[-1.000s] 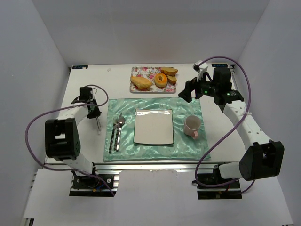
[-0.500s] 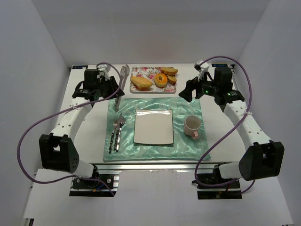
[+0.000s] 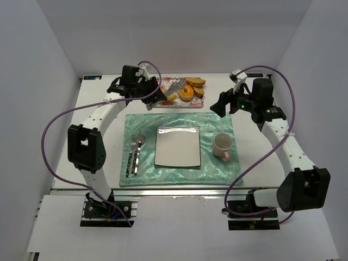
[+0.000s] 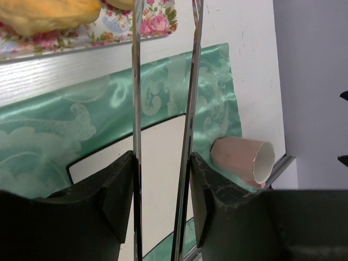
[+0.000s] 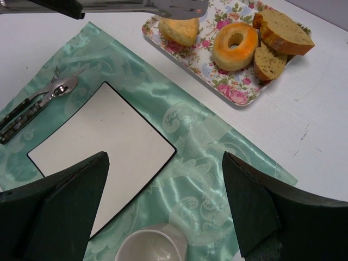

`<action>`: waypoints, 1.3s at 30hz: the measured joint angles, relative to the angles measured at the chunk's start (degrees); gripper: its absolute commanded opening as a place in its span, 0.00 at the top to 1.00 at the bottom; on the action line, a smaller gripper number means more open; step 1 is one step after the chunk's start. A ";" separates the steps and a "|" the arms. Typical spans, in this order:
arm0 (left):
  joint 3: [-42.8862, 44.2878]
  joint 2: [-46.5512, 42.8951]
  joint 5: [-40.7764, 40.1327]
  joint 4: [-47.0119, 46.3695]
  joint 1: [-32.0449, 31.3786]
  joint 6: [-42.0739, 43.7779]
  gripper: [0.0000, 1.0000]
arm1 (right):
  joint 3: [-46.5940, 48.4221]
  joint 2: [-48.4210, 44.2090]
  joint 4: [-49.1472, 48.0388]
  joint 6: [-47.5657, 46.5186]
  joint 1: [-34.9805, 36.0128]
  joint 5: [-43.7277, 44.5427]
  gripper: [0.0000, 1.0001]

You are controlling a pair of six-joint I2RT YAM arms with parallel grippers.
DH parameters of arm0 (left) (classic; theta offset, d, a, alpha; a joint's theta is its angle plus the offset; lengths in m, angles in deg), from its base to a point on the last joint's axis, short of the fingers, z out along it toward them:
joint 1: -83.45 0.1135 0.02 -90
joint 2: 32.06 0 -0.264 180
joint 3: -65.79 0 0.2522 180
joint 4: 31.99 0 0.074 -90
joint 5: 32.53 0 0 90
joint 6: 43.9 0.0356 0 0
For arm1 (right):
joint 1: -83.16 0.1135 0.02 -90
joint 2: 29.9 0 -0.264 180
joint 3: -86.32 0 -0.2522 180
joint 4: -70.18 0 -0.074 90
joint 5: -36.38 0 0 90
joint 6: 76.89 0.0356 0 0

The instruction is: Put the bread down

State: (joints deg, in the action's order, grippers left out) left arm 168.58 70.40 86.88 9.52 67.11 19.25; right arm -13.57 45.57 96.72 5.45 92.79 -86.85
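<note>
Watching from the near edge: the square plate (image 3: 177,145) sits bare on the mat, with the pink cup (image 3: 222,144) beside it. Right end effector (image 5: 163,157) hovers spread and empty over the mat's far right corner. Change in the last second: left arm has swung from the table's left side up to the floral tray (image 5: 234,97). Left end effector (image 4: 161,163) pinches the tongs (image 3: 173,87), blades apart, tips over the yellow roll (image 5: 179,30). The bread (image 5: 235,45) lies on the tray just right of those tips, untouched. I judge the pick is imminent; the tips want shifting right.
</note>
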 measured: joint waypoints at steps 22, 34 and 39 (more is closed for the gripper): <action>28.74 23.78 -14.21 15.72 -3.65 4.81 0.43 | -1.64 -0.37 -1.18 1.70 -1.68 -1.46 0.11; 28.76 26.16 -11.87 14.16 -3.76 4.98 0.43 | -1.64 -0.37 -1.20 1.75 -1.77 -1.49 0.11; 28.79 26.77 -11.39 14.19 -3.78 4.96 0.43 | -1.64 -0.37 -1.25 1.81 -1.86 -1.66 0.11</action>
State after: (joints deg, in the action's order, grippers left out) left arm 197.37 97.17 75.49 23.70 63.33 24.21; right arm -15.21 45.19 95.47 7.26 90.93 -88.51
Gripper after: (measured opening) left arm 0.574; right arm 0.894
